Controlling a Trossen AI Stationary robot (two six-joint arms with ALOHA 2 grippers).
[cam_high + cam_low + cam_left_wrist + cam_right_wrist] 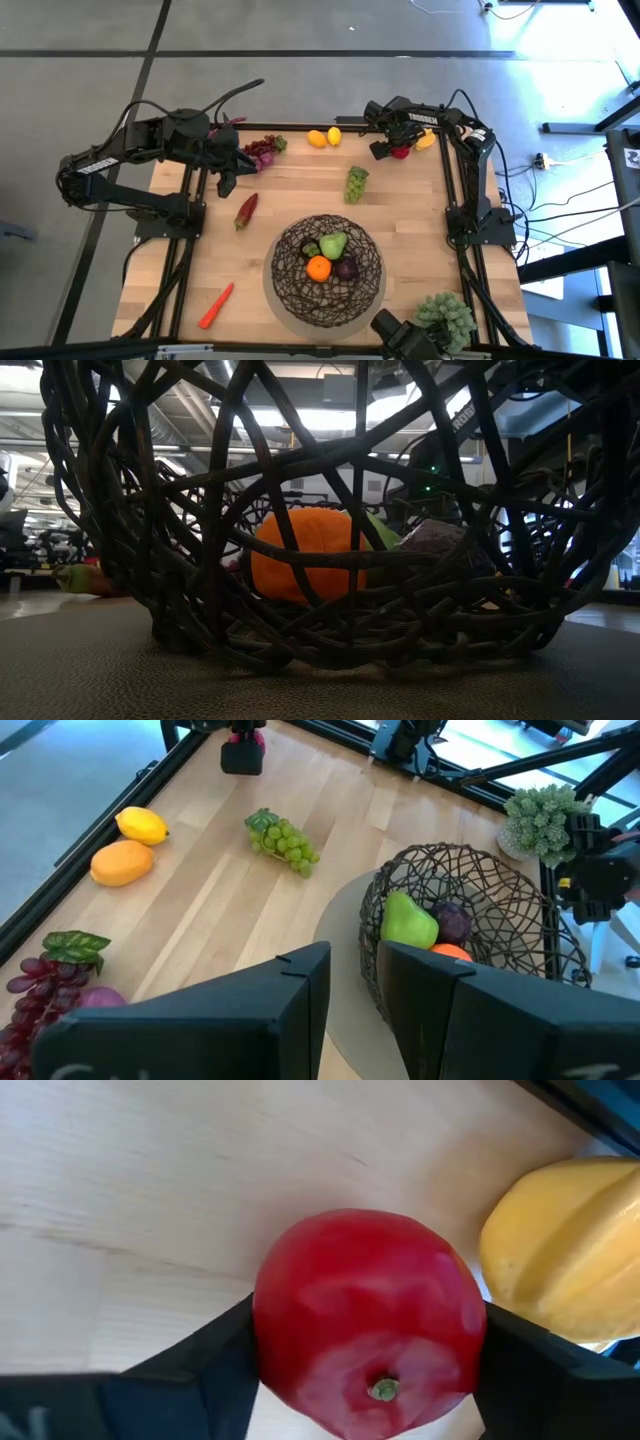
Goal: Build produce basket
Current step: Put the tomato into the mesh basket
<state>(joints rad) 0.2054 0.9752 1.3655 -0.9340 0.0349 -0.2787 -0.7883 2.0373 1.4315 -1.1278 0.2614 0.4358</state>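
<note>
Right now your right gripper sits at the far right corner of the table with a finger on either side of the red apple; the fingers look pressed against the apple's sides, though whether they have fully clamped it you cannot tell. Just beside the apple lies a yellow ridged fruit, on the bare wood.

Your left gripper hangs over the far left part of the table, its fingers close together with a narrow gap and nothing between them. Near it lie the purple grapes, and a red pepper lies a little nearer the front.

Along the far edge you see two yellow fruits, and the green grapes lie near the middle. The basket stands at the front centre on a round mat, holding an orange, a green pear and a dark purple piece. A carrot lies at the front left, well apart from the basket, and a pale green spiky plant stands at the front right.
</note>
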